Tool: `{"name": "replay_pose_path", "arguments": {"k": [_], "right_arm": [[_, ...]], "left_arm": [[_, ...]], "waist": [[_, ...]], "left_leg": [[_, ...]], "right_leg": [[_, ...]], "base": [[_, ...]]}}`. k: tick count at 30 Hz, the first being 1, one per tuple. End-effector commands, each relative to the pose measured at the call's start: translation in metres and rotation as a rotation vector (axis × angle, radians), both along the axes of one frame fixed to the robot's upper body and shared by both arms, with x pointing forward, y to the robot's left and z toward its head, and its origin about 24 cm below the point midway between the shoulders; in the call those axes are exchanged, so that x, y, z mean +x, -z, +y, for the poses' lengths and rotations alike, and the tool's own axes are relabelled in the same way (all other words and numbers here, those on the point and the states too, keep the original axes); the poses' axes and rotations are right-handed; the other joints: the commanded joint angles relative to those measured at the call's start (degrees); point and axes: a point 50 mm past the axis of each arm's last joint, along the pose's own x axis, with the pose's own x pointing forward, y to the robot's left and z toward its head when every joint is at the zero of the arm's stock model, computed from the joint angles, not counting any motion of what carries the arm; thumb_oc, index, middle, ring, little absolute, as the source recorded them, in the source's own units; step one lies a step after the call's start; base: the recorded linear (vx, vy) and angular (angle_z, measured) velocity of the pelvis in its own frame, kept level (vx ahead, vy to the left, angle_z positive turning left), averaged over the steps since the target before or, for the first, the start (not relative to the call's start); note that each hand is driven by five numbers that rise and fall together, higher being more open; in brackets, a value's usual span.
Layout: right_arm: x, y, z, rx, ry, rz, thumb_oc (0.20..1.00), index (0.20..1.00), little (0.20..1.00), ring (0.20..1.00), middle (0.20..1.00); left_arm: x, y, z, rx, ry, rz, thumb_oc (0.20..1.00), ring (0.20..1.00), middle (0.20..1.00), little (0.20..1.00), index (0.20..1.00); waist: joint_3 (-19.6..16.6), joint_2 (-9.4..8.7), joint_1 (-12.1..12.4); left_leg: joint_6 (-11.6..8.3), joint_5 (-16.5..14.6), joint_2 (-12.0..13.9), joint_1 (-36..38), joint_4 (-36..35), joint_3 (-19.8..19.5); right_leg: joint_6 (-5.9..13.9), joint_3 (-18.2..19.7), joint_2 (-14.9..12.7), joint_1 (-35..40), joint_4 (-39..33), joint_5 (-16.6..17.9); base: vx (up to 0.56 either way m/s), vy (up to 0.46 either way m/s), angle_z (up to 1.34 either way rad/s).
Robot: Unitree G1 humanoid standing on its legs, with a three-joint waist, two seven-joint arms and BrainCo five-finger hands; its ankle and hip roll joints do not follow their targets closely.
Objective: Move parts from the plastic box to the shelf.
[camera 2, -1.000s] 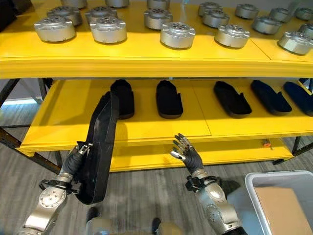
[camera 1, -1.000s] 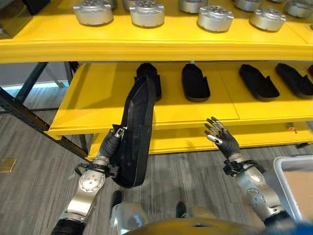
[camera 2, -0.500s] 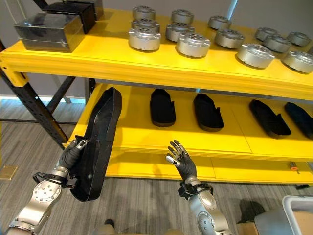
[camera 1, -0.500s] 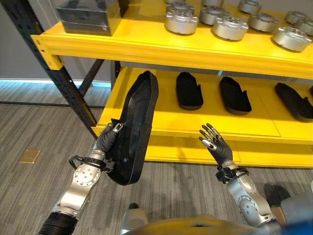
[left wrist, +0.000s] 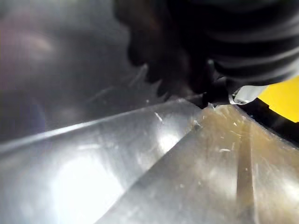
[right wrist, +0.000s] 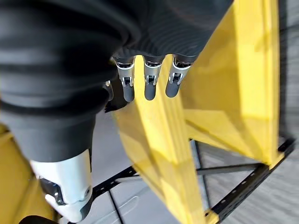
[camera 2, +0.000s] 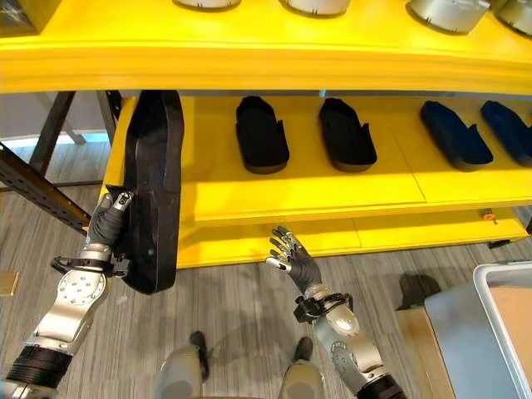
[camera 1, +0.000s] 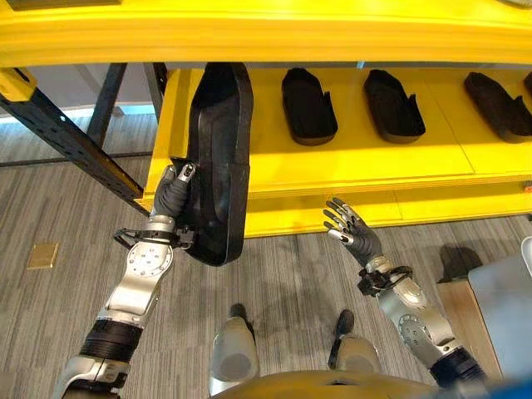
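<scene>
— Where the yellow shelf [camera 1: 274, 179] meets the grey wood-grain floor [camera 1: 58, 199], what is at the left?

— Left hand [camera 1: 172, 199], fingers curled round the near half of a long black moulded part [camera 1: 218, 158]. Part held roughly level, its far end over the lower shelf's left end, under the upper level.

— And to the right?

— Four more black parts [camera 2: 262, 133] lying flat along the lower shelf. Right hand [camera 2: 293, 258] near the shelf's front edge, fingers spread, holding nothing. Grey plastic box [camera 2: 490, 307], far right.
</scene>
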Motion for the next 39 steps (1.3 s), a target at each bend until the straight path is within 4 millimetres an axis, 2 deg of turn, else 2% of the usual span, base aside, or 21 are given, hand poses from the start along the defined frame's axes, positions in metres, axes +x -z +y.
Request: {"name": "replay_pose_path", "arguments": {"k": [1,3,6,7,10,11,14,16,17,18,25,28,30,32,39], "right_arm": [[0.006,-0.027,0.002,0.064,-0.017,-0.119,1.0,1.0,1.0,1.0,1.0],[0.006,-0.027,0.007,0.069,-0.037,-0.116,1.0,1.0,1.0,1.0,1.0],[0.007,-0.029,0.009,0.073,-0.044,-0.119,1.0,1.0,1.0,1.0,1.0],[0.008,-0.03,0.013,0.075,-0.061,-0.122,1.0,1.0,1.0,1.0,1.0],[0.009,-0.029,0.016,0.068,-0.067,-0.12,1.0,1.0,1.0,1.0,1.0],[0.009,-0.029,0.016,0.068,-0.067,-0.121,1.0,1.0,1.0,1.0,1.0],[0.007,-0.024,0.019,0.071,-0.076,-0.097,1.0,1.0,1.0,1.0,1.0],[0.005,-0.021,0.02,0.068,-0.084,-0.085,1.0,1.0,1.0,1.0,1.0],[0.005,-0.021,0.02,0.068,-0.084,-0.085,1.0,1.0,1.0,1.0,1.0],[0.003,-0.018,0.02,0.066,-0.092,-0.075,1.0,1.0,1.0,1.0,1.0],[-0.001,-0.012,0.017,0.059,-0.098,-0.052,1.0,1.0,1.0,1.0,1.0],[-0.003,-0.01,0.014,0.051,-0.096,-0.045,1.0,1.0,1.0,1.0,1.0],[-0.004,-0.011,0.01,0.05,-0.091,-0.051,1.0,1.0,1.0,1.0,1.0],[-0.004,-0.012,0.007,0.045,-0.094,-0.057,1.0,1.0,1.0,1.0,1.0],[-0.006,-0.009,0.001,0.043,-0.082,-0.042,1.0,1.0,1.0,1.0,1.0]], "left_arm": [[0.017,-0.042,-0.004,-0.007,0.0,-0.198,0.2,0.2,0.2,0.2,0.2],[0.036,-0.059,-0.011,-0.064,-0.026,-0.258,0.2,0.2,0.2,0.2,0.2],[0.042,-0.066,-0.011,-0.078,-0.042,-0.277,0.2,0.2,0.2,0.2,0.2],[0.053,-0.085,-0.01,-0.045,-0.082,-0.328,0.2,0.2,0.2,0.2,0.2],[0.061,-0.104,-0.005,-0.092,-0.119,-0.38,0.2,0.2,0.2,0.2,0.2],[0.061,-0.104,-0.005,-0.091,-0.118,-0.38,0.2,0.2,0.2,0.2,0.2],[0.071,-0.132,0.01,-0.099,-0.185,-0.428,0.2,0.2,0.2,0.2,0.2],[0.074,-0.145,0.017,-0.047,-0.217,-0.443,0.2,0.2,0.2,0.2,0.2],[0.074,-0.145,0.017,-0.047,-0.217,-0.442,0.2,0.2,0.2,0.2,0.2],[0.076,-0.156,0.023,-0.028,-0.241,-0.455,0.2,0.2,0.2,0.2,0.2],[0.08,-0.178,0.036,0.03,-0.286,-0.448,0.2,0.2,0.2,0.2,0.2],[0.082,-0.187,0.043,0.098,-0.315,-0.427,0.2,0.2,0.2,0.2,0.2],[0.08,-0.198,0.047,0.229,-0.348,-0.43,0.2,0.2,0.2,0.2,0.2],[0.082,-0.203,0.059,0.271,-0.396,-0.384,0.2,0.2,0.2,0.2,0.2],[0.087,-0.217,0.069,0.324,-0.471,-0.331,0.2,0.2,0.2,0.2,0.2]], "waist": [[0.68,-0.94,-1.06],[2.19,-0.6,-2.35],[2.34,-0.55,-2.53],[3.08,-0.6,-3.04],[4.12,-0.63,-3.38],[4.14,-0.65,-3.37],[5.11,-0.91,-4.0],[5.28,-1.04,-4.24],[5.43,-1.0,-4.15],[5.68,-1.0,-4.4],[5.93,-0.9,-4.81],[6.07,-0.85,-4.97],[6.19,-0.83,-5.04],[6.39,-0.91,-5.22],[6.72,-1.2,-5.55]], "left_leg": [[-2.13,1.06,2.73,-1.31,0.76,-4.11],[-2.97,1.85,3.68,-3.71,1.08,-4.18],[-3.07,1.92,3.93,-4.64,1.47,-4.22],[-3.35,2.11,4.15,-5.73,1.73,-4.24],[-3.48,2.24,4.26,-6.81,2.08,-4.43],[-3.48,2.23,4.26,-6.84,2.1,-4.44],[-3.65,2.14,4.55,-8.11,2.92,-4.36],[-3.74,2.01,4.63,-8.44,3.2,-4.23],[-3.79,1.81,4.74,-8.29,3.36,-4.21],[-3.79,1.63,4.77,-8.83,3.89,-4.31],[-3.7,1.17,4.81,-9.77,5.05,-4.49],[-3.68,1.0,4.75,-10.02,5.46,-4.55],[-3.67,0.91,4.7,-10.32,5.79,-4.76],[-3.56,0.76,4.66,-10.86,6.23,-4.82],[-3.44,0.67,4.62,-12.25,7.02,-5.17]], "right_leg": [[0.94,1.9,-2.53,0.43,3.2,-4.31],[0.87,2.79,-2.3,-2.74,4.85,-4.72],[0.84,3.11,-2.26,-4.0,5.34,-4.75],[0.84,3.63,-2.21,-5.44,5.94,-4.78],[0.82,4.2,-2.2,-6.84,6.4,-4.62],[0.82,4.21,-2.19,-6.88,6.43,-4.63],[1.0,5.09,-2.01,-8.39,6.73,-4.18],[1.13,5.2,-2.0,-8.74,6.73,-4.08],[1.13,5.24,-1.93,-8.6,6.84,-4.23],[1.26,5.56,-1.87,-9.05,7.01,-4.06],[1.61,5.72,-1.9,-9.62,7.31,-3.78],[1.81,5.62,-1.86,-9.63,7.38,-3.67],[2.02,5.47,-1.94,-9.66,7.47,-3.62],[2.23,5.36,-1.94,-9.72,7.33,-3.46],[2.49,5.22,-1.92,-10.22,7.3,-3.18]], "base": [[-0.04,-0.005,0.04],[-0.08,-0.013,0.03],[-0.05,-0.003,0.01],[-0.05,-0.001,-0.06],[-0.03,0.0,-0.02],[-0.02,0.001,-0.04],[-0.02,0.006,-0.02],[0.0,0.0,0.0],[0.0,0.0,0.0],[0.0,0.0,0.0],[0.0,0.0,0.0],[0.0,0.0,0.0],[0.0,0.0,0.0],[0.0,0.01,0.03],[0.0,0.0,0.04]]}}
